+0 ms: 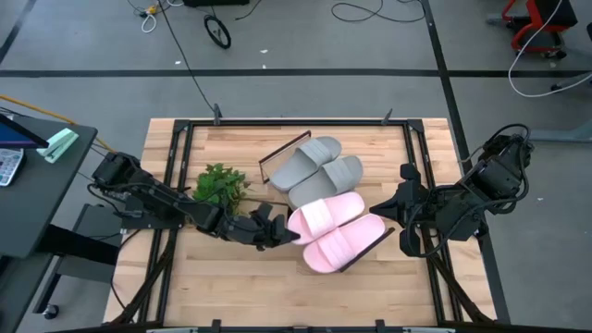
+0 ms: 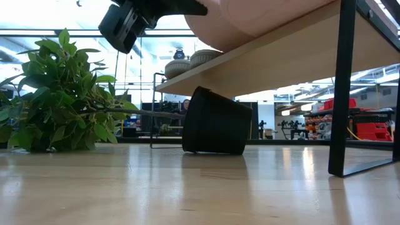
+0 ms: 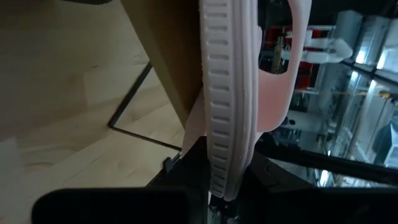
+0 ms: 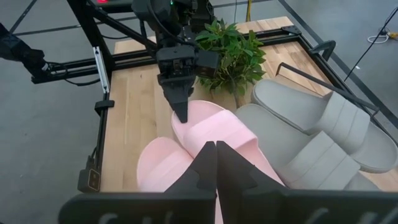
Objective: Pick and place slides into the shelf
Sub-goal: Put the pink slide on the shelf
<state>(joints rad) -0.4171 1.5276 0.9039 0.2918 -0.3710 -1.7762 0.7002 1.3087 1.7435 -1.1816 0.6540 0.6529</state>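
Observation:
Two grey slides [image 1: 319, 166] and two light pink slides lie side by side on the shelf [image 2: 281, 59], a light-wood board on a thin dark frame at mid-table. My left gripper [image 1: 283, 231] reaches in from the table's left, past the plant, and is shut on the pink slide [image 1: 326, 215] next to the grey pair. The other pink slide [image 1: 344, 245] lies nearer the table's near edge. My right gripper [image 1: 387, 215] is shut and hovers at the pink slides' right ends. My left gripper pinches the pink slide's toe end [image 4: 186, 121] between its two fingers [image 4: 180, 106], coming level from the table's left, along the slide's length. The slide lies across the shelf board, and the held end juts past the board's left edge [image 2: 209, 28]. My right gripper's shut fingers [image 4: 214, 165] stand over the pink slides' heel ends; whether they touch, I cannot tell.
A green leafy plant [image 1: 220, 185] lies tipped over left of the shelf, its black pot [image 2: 215, 122] on its side under the board's left end. The shelf's dark frame leg [image 2: 342, 87] stands on the tabletop. Bare wood shows along the table's near edge [image 1: 277, 296].

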